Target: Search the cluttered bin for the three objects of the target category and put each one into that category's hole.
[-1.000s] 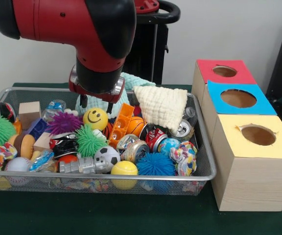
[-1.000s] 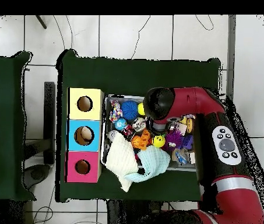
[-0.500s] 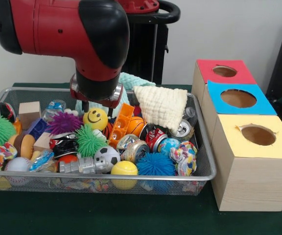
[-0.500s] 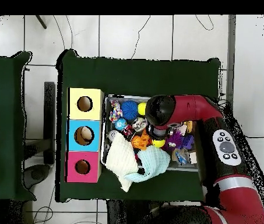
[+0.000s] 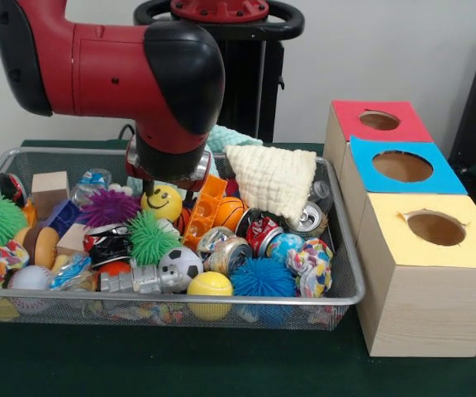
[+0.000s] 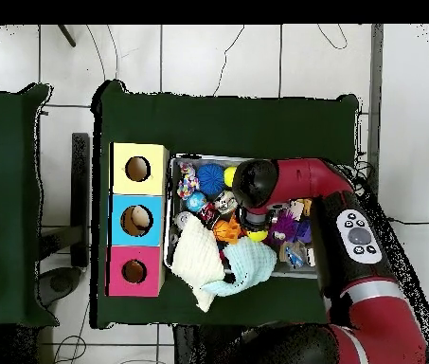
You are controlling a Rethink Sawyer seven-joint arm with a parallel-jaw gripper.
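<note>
Bin front: the wire mesh bin (image 5: pixel 337 248) holds at its near rim a plain yellow ball (image 5: pixel 210 285), a blue spiky ball (image 5: pixel 262 278) beside it and a small soccer ball (image 5: pixel 179 265) just behind.
Bin middle: a green spiky ball (image 5: pixel 151 237), a purple spiky ball (image 5: pixel 108 207), crushed cans (image 5: pixel 229 252) and a little basketball (image 5: pixel 230 212) lie packed together; an orange plastic block (image 5: pixel 207 208) leans among them.
Smiley ball: the yellow smiley ball (image 5: pixel 162 201) sits in the middle of the bin, between the purple spiky ball and the orange block, its face turned to the front.
Gripper: the gripper (image 5: pixel 165 177) hangs right above the smiley ball, low enough that the ball's top meets the wrist's underside in the front view; whether it touches cannot be told.
Jaws: showing under the red and black wrist in the front view, fully open.
Bin rear: a cream cloth (image 5: pixel 273 179) drapes over the far rim, a pale teal cloth (image 5: pixel 230 136) behind it.
Boxes: to the side stand three wooden boxes, each with a round hole: yellow-topped (image 5: pixel 433 229) nearest, blue-topped (image 5: pixel 402 166) next, red-topped (image 5: pixel 378 121) farthest.
Overhead: the arm (image 6: pixel 298 180) reaches across the bin from the side away from the boxes.
</note>
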